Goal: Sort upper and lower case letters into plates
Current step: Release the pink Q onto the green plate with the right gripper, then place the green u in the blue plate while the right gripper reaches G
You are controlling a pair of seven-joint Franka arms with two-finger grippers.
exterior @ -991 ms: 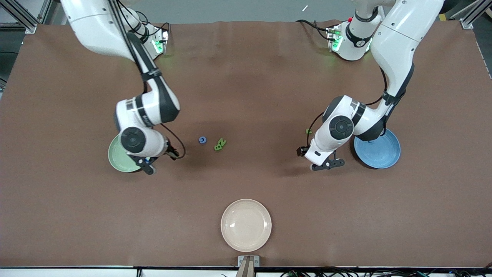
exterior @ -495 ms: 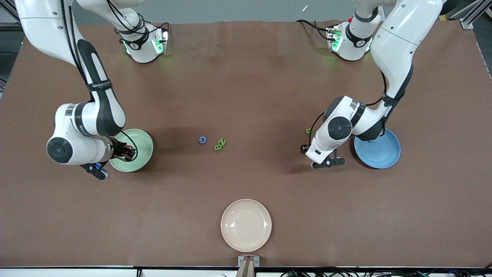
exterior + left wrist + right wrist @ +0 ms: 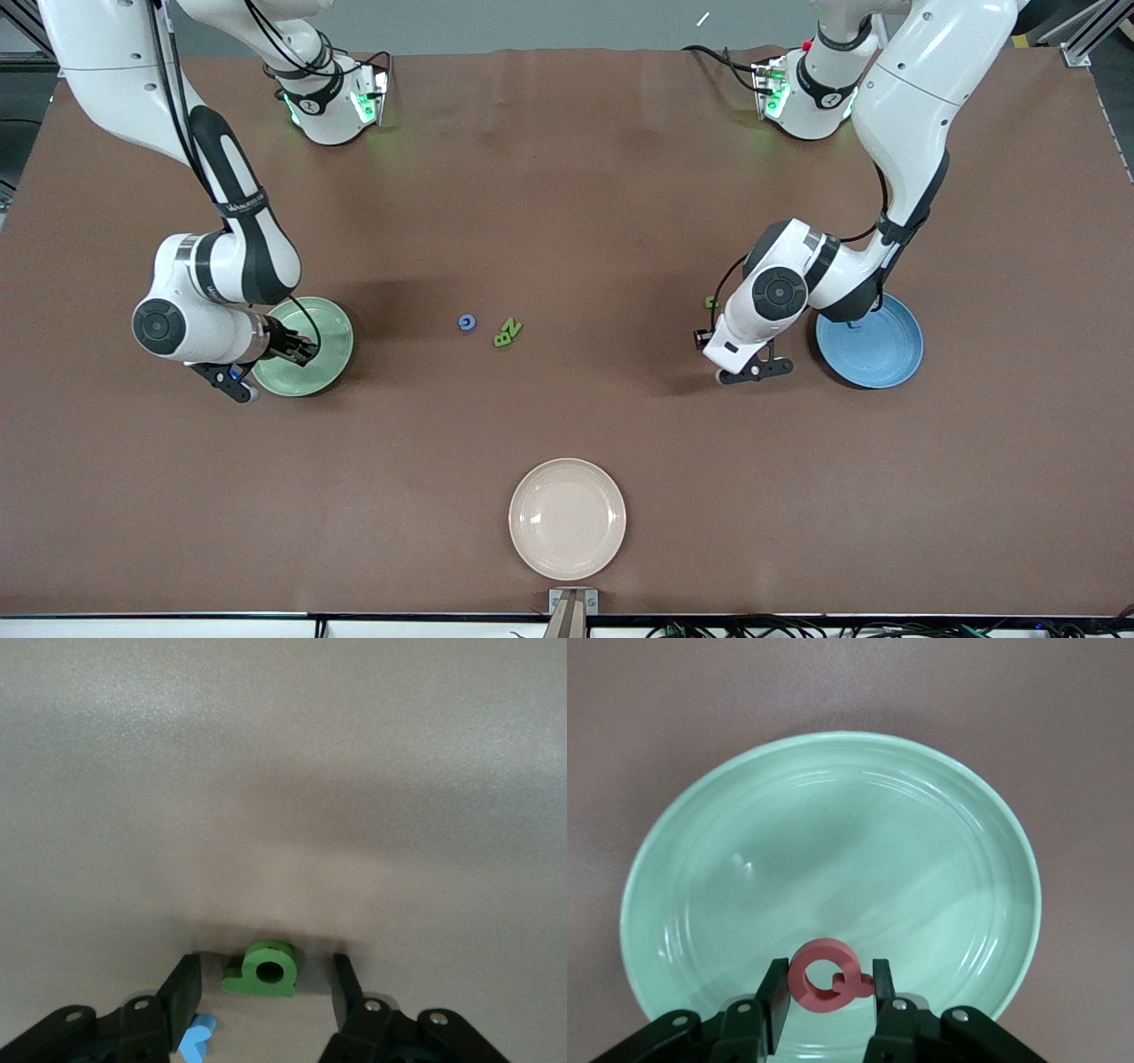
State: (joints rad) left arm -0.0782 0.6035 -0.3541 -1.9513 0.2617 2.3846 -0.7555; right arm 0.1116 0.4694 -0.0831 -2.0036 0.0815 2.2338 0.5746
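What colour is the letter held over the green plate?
Pinkish red letter, clearest in the right wrist view.

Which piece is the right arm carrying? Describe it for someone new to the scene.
Find the mint green plate at the right arm's end of the table. Over its middle, the right gripper pinches a small letter. It is the only pinkish red piece.

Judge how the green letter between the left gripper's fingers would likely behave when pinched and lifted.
The green letter looks thick and blocky, so probably stiff. Being small, it is likely light. It lies flat, so unlikely to roll, though the left gripper might nudge it sideways.
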